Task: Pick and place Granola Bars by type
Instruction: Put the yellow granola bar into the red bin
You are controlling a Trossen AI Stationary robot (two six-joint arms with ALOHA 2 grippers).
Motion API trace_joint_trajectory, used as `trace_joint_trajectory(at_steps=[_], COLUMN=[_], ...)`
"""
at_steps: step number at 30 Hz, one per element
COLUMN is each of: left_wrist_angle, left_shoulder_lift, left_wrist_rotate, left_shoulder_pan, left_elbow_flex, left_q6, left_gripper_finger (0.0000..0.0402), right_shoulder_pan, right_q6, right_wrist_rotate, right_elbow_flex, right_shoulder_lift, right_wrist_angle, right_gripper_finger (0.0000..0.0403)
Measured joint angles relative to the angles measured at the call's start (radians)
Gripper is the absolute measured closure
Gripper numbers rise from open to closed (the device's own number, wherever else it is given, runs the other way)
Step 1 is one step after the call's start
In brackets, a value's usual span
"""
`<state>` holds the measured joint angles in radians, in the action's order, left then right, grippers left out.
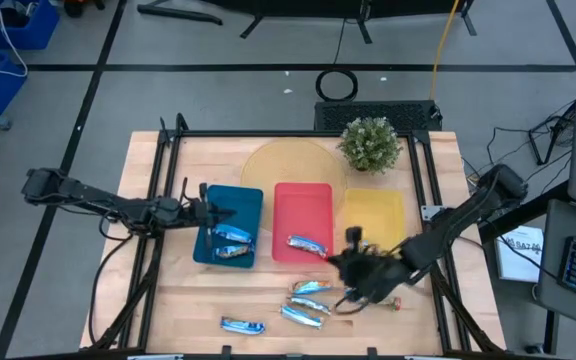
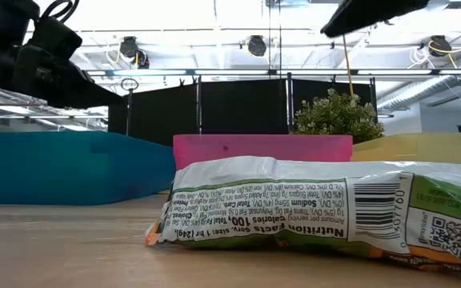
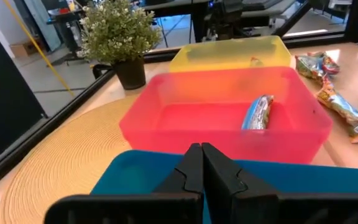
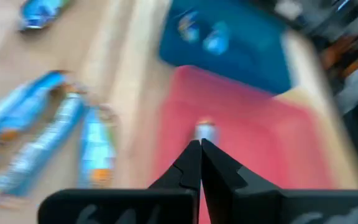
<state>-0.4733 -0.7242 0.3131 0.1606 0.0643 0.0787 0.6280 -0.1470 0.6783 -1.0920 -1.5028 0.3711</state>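
Note:
Two bluish bars (image 1: 233, 245) lie in the blue tray (image 1: 253, 200), and one silvery-blue bar (image 1: 308, 244) (image 3: 258, 112) lies in the red tray (image 1: 303, 200). Three bars (image 1: 310, 301) lie side by side on the wood near the red tray, and another blue one (image 1: 242, 325) lies by the near edge. A white and green snack pack (image 2: 318, 212) fills the low view. My left gripper (image 1: 216, 213) (image 3: 201, 163) hovers shut over the blue tray's left part. My right gripper (image 1: 343, 265) (image 4: 199, 157) is shut and empty, above the table by the red tray's near right corner.
A yellow tray (image 1: 373, 215) stands right of the red one. A potted plant (image 1: 370, 143) and a round woven mat (image 1: 283, 165) sit at the far side. A small reddish item (image 1: 394, 303) lies near the right arm. Bare wood shows near the left front corner.

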Motion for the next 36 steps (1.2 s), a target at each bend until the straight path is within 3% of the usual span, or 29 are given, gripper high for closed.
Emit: trace_joint_trajectory(at_steps=[6, 11, 15, 22, 36], left_wrist_angle=[-0.003, -0.003, -0.003, -0.003, -0.002], left_shoulder_lift=[0.000, 0.000, 0.000, 0.000, 0.000], left_wrist_rotate=[-0.002, -0.004, -0.007, -0.007, -0.032], left_shoulder_pan=[0.016, 0.040, 0.051, 0.057, 0.056], left_elbow_flex=[0.000, 0.000, 0.000, 0.010, 0.013], left_q6=[-0.025, -0.053, -0.028, 0.032, 0.023], left_gripper_finger=[0.0372, 0.0355, 0.0353, 0.0353, 0.0353], right_shoulder_pan=[0.009, 0.043, 0.054, 0.055, 0.040], right_q6=[-0.145, -0.147, -0.201, -0.279, -0.204], right_wrist_rotate=[-0.214, -0.215, -0.264, -0.263, -0.240], right_elbow_flex=[-0.178, -0.235, -0.234, -0.212, -0.065], right_shoulder_lift=[-0.218, -0.302, -0.328, -0.329, -0.329], right_wrist_angle=[0.044, 0.059, 0.177, 0.247, 0.005], right_gripper_finger=[0.0318, 0.0229, 0.0194, 0.0192, 0.0217])
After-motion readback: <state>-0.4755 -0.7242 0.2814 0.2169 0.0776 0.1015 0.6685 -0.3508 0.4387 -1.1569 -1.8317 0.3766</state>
